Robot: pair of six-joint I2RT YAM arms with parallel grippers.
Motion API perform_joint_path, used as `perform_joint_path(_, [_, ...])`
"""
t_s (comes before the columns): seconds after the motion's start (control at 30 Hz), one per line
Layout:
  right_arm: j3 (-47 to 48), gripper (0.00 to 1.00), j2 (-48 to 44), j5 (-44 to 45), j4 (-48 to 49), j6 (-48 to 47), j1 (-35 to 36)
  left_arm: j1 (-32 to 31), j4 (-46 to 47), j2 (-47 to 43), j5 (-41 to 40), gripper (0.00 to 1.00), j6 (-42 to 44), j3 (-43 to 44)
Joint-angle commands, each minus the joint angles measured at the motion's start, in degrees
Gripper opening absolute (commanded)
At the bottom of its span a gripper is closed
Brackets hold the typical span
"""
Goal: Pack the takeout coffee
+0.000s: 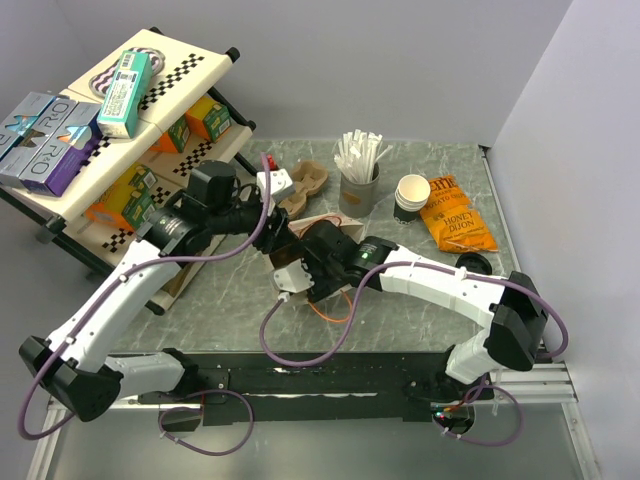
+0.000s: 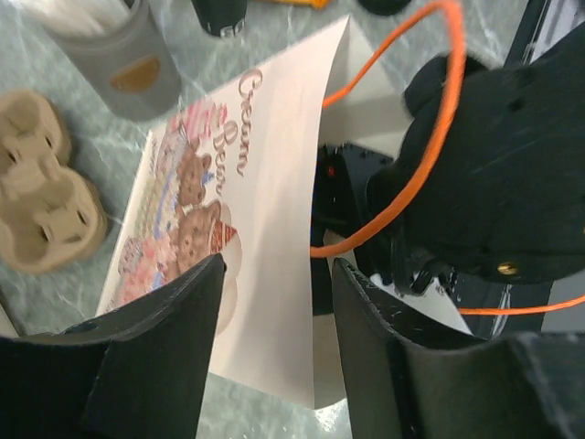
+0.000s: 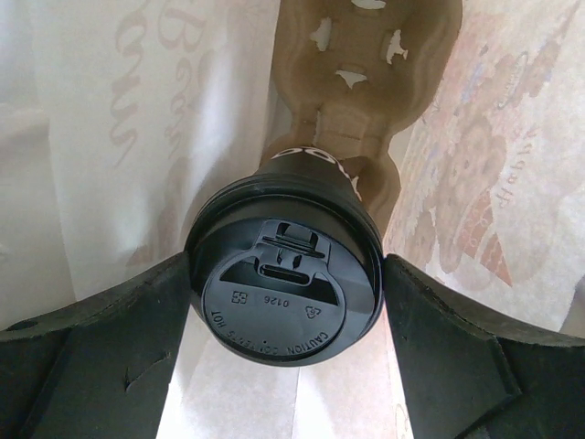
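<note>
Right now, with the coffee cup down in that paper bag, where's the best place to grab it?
Probably by the black lid, from straight above. The coffee cup stands upright between the paper bag walls, so its sides are shut off and only the round top is free. The right fingers sit on opposite sides of that lid.

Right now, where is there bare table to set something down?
Free: table near-left, between left arm and front edge, and far-right corner behind the chip bag. Crowded: centre to far middle, with paper bag, cup carrier, straw cup, white cups.
</note>
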Motion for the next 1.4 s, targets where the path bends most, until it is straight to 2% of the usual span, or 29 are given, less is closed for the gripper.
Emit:
perform_joint_path(0.0, [2.73,0.00,0.14,-0.75,-0.02,-1.34,-0.63,0.21,-2.36,0.24,-1.50,0.55,1.91,0.71])
perform_joint_path(0.37, [2.11,0.00,-0.39,-1.19,0.25,-0.90,-1.33,0.21,-5.26,3.57,-1.94,0.53,5.16,1.49])
perform_joint_path(0.53, [1.67,0.00,-0.57,-1.46,0.51,-1.08,-1.42,0.21,-6.57,4.90,-3.34,0.47,6.22,1.93])
perform_joint_path(0.8, [1.67,0.00,-0.57,-2.07,1.12,-2.04,-2.91,0.21,-8.25,7.01,-2.47,0.14,7.19,4.74])
perform_joint_path(0.93, [2.46,0.00,-0.39,-2.86,1.21,-2.83,-4.06,0.21,-8.95,7.80,-2.99,0.01,8.06,5.97])
perform_joint_path(1.07, [2.82,0.00,-0.39,-3.65,1.21,-4.06,-4.85,0.65,-9.92,9.20,-2.47,0.01,8.42,6.86])
perform_joint_path(1.37, [1.32,0.00,-0.22,-4.44,5.17,-11.08,-6.16,3.28,-13.08,12.72,4.21,0.01,5.96,11.86])
